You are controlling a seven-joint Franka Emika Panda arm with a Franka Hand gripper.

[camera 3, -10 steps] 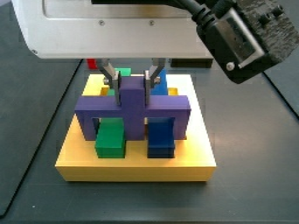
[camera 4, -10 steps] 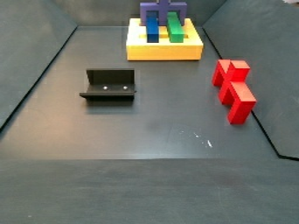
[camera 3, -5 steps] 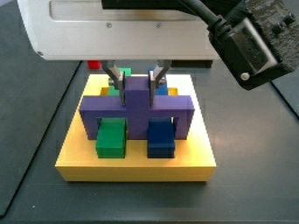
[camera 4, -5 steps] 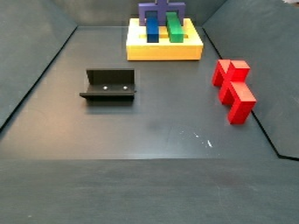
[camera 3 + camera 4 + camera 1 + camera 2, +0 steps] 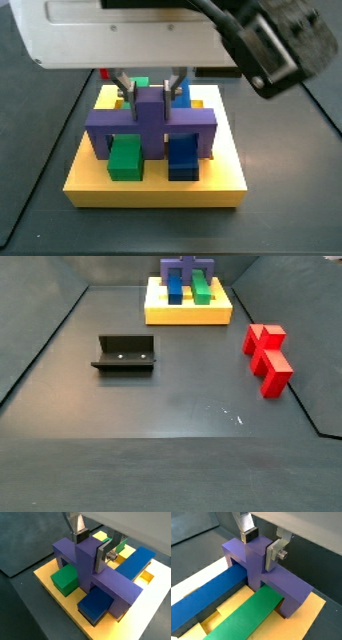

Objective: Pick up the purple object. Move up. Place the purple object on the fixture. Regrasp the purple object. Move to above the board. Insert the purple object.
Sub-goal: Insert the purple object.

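Observation:
The purple object point(image 5: 154, 122) sits astride the green bar point(image 5: 126, 158) and the blue bar point(image 5: 185, 158) on the yellow board point(image 5: 154, 190), its prongs down in the board. My gripper point(image 5: 154, 95) stands directly above it, shut on its central stub. In both wrist views the silver fingers point(image 5: 103, 554) point(image 5: 272, 554) press flat against the two sides of the stub point(image 5: 85, 554) point(image 5: 254, 557). The black fixture point(image 5: 124, 354) stands bare on the floor, well away from the board point(image 5: 187, 316).
One red pronged block lies on the dark floor to one side of the board. The floor's raised walls point(image 5: 40, 346) run along its edges. The arm's white body point(image 5: 120, 35) and a black camera housing point(image 5: 287, 45) hang over the board.
The purple object and the fingers hold the same place. Only the black housing on the arm shifts slightly in a side view.

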